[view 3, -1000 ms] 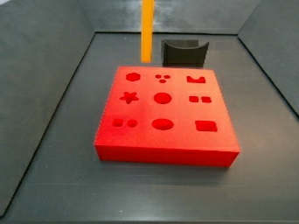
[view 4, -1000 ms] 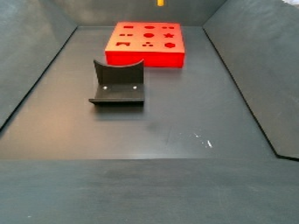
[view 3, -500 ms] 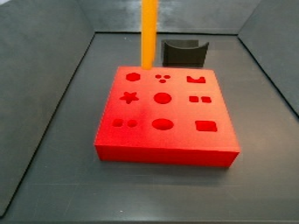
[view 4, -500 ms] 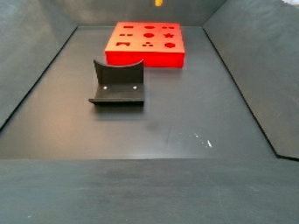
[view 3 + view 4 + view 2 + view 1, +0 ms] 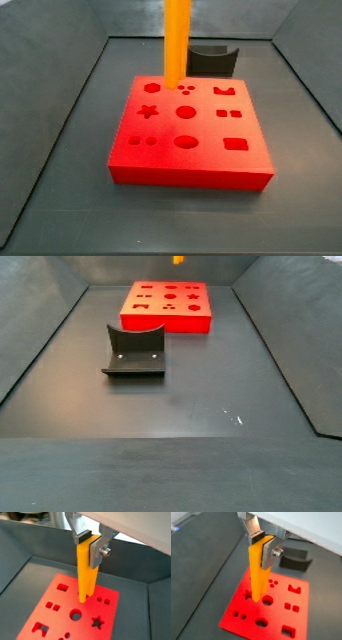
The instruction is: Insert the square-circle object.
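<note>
The square-circle object (image 5: 257, 572), a long orange-yellow bar, hangs upright in my gripper (image 5: 262, 544), which is shut on its upper end. Both wrist views show this; the bar (image 5: 85, 574) and gripper (image 5: 89, 545) appear there too. The bar's lower end is over the red block (image 5: 278, 614) with shaped holes (image 5: 57, 609), near its middle holes. In a side view the bar (image 5: 177, 40) comes down from the frame's upper edge to the block's (image 5: 187, 140) far edge. Only its tip (image 5: 179, 259) shows in a side view, above the block (image 5: 167, 308). The gripper is out of both side views.
A dark grey curved holder (image 5: 211, 58) stands behind the block, also seen in a wrist view (image 5: 295, 560) and alone on the floor in a side view (image 5: 135, 351). Grey walls (image 5: 54, 110) slope up around the dark floor.
The bar has moved a little to the right and lower in the side view, its lower end now over the block's far edge.
</note>
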Controlling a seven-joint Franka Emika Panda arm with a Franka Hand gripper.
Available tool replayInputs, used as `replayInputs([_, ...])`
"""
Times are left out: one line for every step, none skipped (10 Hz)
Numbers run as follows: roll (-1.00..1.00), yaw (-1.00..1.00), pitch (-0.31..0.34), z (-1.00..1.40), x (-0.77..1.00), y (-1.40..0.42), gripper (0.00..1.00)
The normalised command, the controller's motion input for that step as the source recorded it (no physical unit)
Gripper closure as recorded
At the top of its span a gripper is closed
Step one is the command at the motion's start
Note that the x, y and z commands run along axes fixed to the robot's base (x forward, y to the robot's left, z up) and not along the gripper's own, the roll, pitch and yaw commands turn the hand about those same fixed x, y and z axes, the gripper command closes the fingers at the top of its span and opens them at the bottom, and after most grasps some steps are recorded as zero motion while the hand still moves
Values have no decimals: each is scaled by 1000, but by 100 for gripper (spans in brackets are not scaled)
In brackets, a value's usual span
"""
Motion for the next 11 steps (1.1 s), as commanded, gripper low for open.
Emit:
replayInputs([54,-957,0,-403,0,-91,100])
replayInputs([86,-1000,0,-426,0,-26,100])
replayInputs([89,-1000,0,-389,-3,-23,100])
replayInputs([101,-1000,0,-240,-20,-11,100])
replayInputs([129,-1000,1,-189,-71,0,100])
replayInputs([216,-854,87,-63,-126,0,100])
replayInputs([196,-611,47,49,0,0,100])
replayInputs([0,-691,104,106,40,-100,100])
replayInputs([-297,-754,163,0,0,-17,100])
replayInputs([-366,-689,109,37,0,-83,100])
replayInputs([-397,-654,0,114,0,-120,100])
